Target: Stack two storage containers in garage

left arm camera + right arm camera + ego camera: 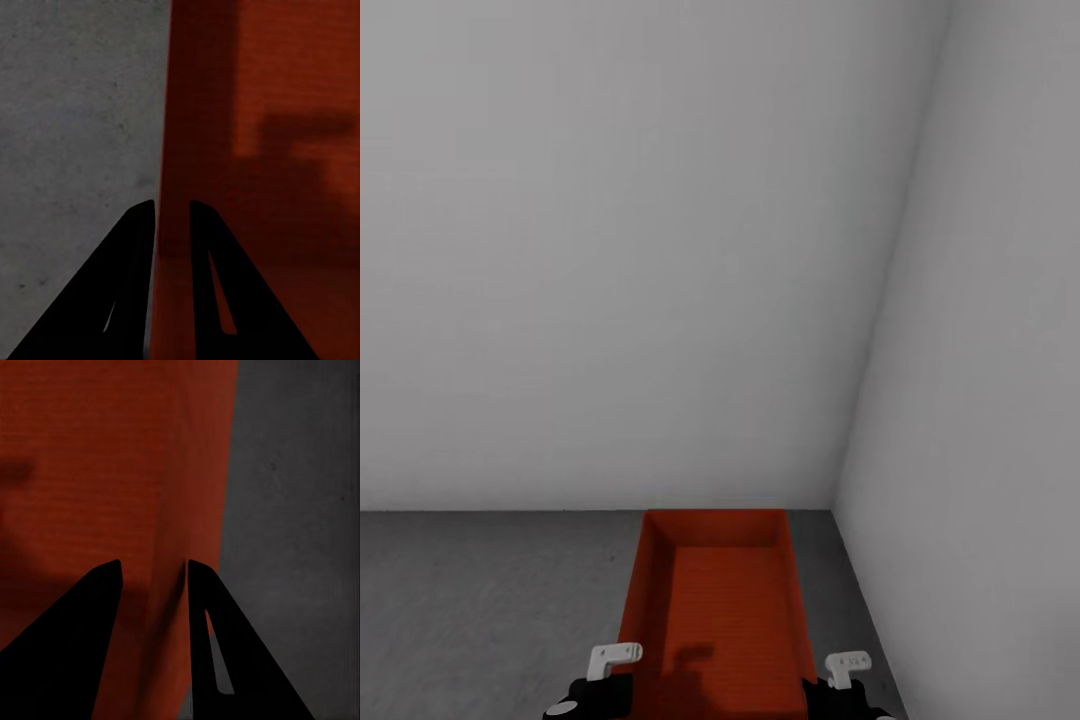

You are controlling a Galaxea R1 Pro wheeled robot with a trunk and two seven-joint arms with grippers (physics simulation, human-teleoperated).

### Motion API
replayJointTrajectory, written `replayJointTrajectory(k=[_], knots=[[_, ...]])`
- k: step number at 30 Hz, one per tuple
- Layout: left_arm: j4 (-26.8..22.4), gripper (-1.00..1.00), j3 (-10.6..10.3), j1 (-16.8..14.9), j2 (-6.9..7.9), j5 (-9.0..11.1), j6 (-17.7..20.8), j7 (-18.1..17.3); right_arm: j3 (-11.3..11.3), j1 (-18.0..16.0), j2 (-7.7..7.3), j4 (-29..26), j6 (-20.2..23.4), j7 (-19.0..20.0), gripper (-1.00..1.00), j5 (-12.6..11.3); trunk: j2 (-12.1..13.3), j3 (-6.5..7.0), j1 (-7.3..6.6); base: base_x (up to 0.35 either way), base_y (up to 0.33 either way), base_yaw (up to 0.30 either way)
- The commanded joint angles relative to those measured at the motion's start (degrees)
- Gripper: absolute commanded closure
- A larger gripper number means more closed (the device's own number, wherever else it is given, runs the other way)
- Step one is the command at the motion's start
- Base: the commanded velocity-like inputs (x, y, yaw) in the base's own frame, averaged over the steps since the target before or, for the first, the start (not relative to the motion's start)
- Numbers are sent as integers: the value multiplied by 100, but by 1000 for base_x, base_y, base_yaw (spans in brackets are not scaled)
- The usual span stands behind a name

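One orange-red storage container (720, 600) sits low in front of me, lengthwise toward the garage corner, over the dark grey floor (480, 600). I cannot tell whether it rests on the floor or hangs just above it. My left gripper (622, 680) is at its left wall and my right gripper (822, 685) at its right wall. In the left wrist view the left gripper (172, 206) straddles the container's wall (262, 112), shut on it. In the right wrist view the right gripper (154, 566) holds the opposite wall (112, 457) between its fingers.
A plain white wall (610, 250) stands ahead and another white wall (980, 400) closes the right side, meeting in a corner just beyond the container. Rough grey floor (75, 112) stretches to the left, and a narrow strip of floor (300, 510) lies right of the container.
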Motion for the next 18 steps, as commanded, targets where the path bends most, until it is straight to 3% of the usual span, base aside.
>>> replayJointTrajectory(k=[1, 6, 18], knots=[[-411, 100, 83, -6, -12, -99, -332, 33, 92, 2, 1, 19, -23, 95, 100, -68, -5, -8, 3, 266, -197, 0], [-411, 100, 83, -6, -10, -99, -333, 33, 92, 2, 1, 19, -23, 95, 100, -68, -5, -8, 3, 274, -150, 0], [-411, 100, 83, -5, -3, -99, -333, 33, 92, 1, 1, 19, -23, 95, 100, -68, -5, -8, 3, 315, -12, 0]])
